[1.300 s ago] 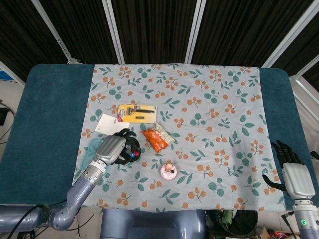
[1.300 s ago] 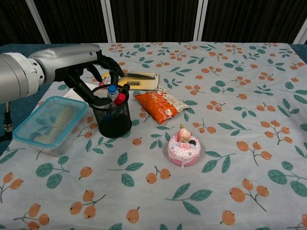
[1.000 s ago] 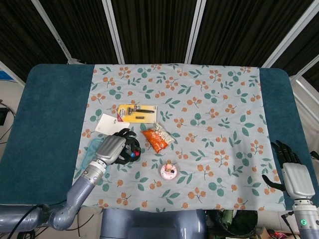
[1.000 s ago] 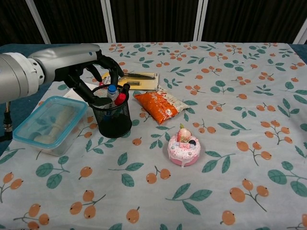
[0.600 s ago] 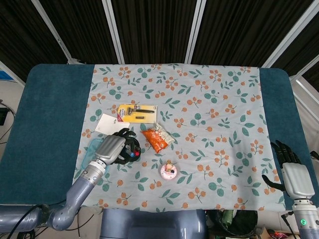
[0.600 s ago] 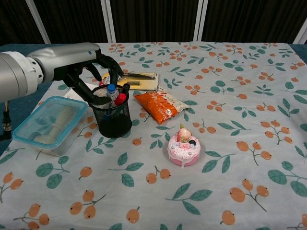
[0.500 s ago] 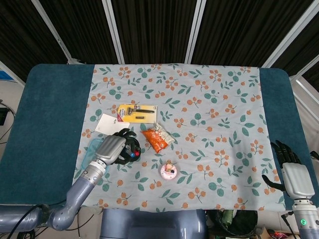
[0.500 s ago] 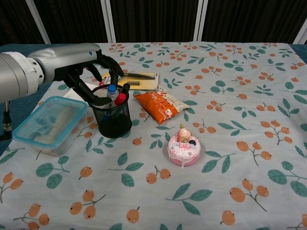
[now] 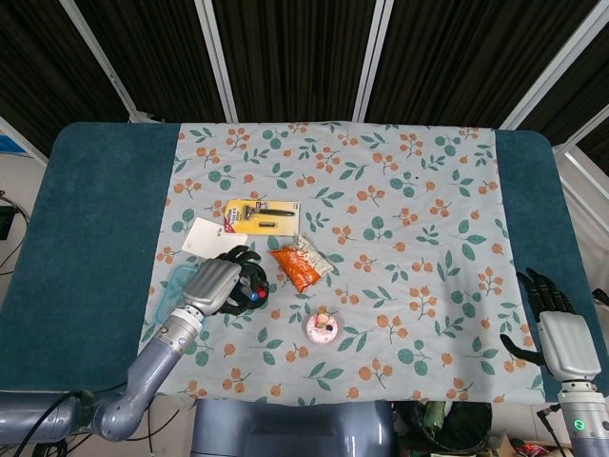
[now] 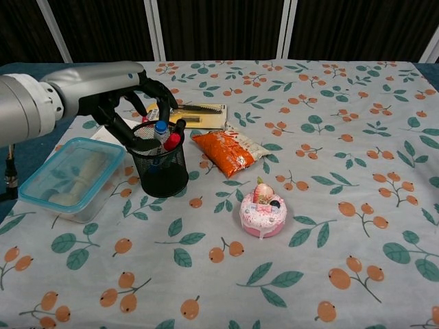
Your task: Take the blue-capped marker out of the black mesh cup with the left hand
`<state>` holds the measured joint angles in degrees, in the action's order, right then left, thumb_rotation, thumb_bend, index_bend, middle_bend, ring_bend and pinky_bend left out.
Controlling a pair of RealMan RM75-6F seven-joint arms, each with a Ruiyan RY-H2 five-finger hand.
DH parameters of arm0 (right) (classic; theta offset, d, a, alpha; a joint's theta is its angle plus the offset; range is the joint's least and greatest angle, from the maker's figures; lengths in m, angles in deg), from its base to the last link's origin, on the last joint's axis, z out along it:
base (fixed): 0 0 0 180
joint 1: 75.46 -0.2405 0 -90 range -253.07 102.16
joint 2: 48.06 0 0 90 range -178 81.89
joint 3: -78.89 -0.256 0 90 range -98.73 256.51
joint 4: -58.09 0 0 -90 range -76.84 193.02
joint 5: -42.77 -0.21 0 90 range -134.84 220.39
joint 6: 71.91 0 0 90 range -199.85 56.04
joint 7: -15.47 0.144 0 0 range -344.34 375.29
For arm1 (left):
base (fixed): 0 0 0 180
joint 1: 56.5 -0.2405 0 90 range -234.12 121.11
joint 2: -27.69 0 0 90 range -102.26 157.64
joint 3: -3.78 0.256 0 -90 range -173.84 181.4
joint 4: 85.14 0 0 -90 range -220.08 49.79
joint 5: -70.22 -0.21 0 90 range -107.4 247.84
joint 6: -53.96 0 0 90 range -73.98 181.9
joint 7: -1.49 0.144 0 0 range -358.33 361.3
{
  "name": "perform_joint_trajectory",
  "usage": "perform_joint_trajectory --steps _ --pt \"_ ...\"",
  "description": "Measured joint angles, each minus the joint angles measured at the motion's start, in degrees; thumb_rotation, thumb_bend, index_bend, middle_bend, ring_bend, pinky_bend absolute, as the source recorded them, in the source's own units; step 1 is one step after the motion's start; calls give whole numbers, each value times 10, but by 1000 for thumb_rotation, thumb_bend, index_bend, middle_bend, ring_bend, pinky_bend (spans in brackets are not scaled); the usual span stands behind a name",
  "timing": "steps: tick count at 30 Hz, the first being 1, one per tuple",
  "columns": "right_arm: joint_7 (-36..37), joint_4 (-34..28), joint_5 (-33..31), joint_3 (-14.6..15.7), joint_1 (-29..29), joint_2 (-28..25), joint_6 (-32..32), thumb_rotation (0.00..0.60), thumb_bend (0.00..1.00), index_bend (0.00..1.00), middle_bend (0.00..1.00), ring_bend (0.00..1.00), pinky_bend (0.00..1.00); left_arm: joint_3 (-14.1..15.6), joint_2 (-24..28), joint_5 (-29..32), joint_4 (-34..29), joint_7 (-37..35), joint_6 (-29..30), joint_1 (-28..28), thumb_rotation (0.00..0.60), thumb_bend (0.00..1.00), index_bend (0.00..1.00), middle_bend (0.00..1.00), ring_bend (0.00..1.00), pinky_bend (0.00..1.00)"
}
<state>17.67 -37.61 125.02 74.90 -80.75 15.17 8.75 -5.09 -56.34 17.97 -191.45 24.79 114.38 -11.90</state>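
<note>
Left hand (image 10: 127, 96) over cup (image 10: 160, 164), marker (image 10: 160, 129) not gripped.
Marker's barrel is hidden inside the black mesh cup; only its blue cap shows. Left hand's dark fingers (image 10: 130, 137) spread at the rim, holding nothing. Right hand (image 9: 559, 335) idles open, partly cut off at the table's edge.

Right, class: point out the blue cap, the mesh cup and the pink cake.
Blue cap (image 10: 160, 127), chest view, its top.
Mesh cup (image 10: 164, 175), chest view, front wall.
Pink cake (image 10: 263, 213), chest view, its middle.

marker (image 10: 160, 130) body hidden in the mesh cup (image 10: 163, 171), left hand (image 10: 120, 96) – fingers' contact unclear
</note>
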Motion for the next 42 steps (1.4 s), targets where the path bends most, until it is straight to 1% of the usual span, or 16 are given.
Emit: perform_joint_trajectory --steps 6,8,11,15,18,22,26,30,36,39,42 --pt "1 0 0 0 0 0 0 600 324 0 0 0 157 -8 4 3 -9 -5 0 1 600 370 567 189 80 243" --pt "1 0 0 0 0 0 0 600 324 0 0 0 157 -16 7 3 -14 -8 2 2 600 370 567 189 81 243" --pt "1 0 0 0 0 0 0 600 324 0 0 0 157 -37 17 4 -28 -13 6 7 600 369 568 190 80 243" --pt "1 0 0 0 1 0 0 600 323 0 0 0 157 -73 46 9 -54 -13 12 18 600 369 568 193 80 243" --pt "2 0 0 0 1 -1 1 600 323 0 0 0 157 -94 75 13 -69 -11 16 24 600 369 568 194 80 243" --pt "3 0 1 0 2 -1 3 600 323 0 0 0 157 -105 116 18 -75 -12 20 23 600 370 568 195 80 243" --pt "1 0 1 0 1 0 2 600 324 0 0 0 157 -95 148 19 -56 -21 15 11 600 370 568 195 81 243" --pt "-2 -1 0 0 1 0 2 600 324 0 0 0 157 -70 159 14 -10 -33 3 -4 600 370 568 195 80 243" --pt "-5 -1 -2 -1 1 1 2 600 324 0 0 0 157 -29 153 17 71 -55 -29 -24 600 369 567 192 81 243" --pt "-5 -2 -2 -1 1 2 3 600 324 0 0 0 157 -13 143 28 102 -60 -45 -29 600 370 553 192 80 243" --pt "-5 -2 -2 -1 1 1 2 600 324 0 0 0 157 -4 131 34 121 -58 -52 -32 600 370 520 189 80 241"
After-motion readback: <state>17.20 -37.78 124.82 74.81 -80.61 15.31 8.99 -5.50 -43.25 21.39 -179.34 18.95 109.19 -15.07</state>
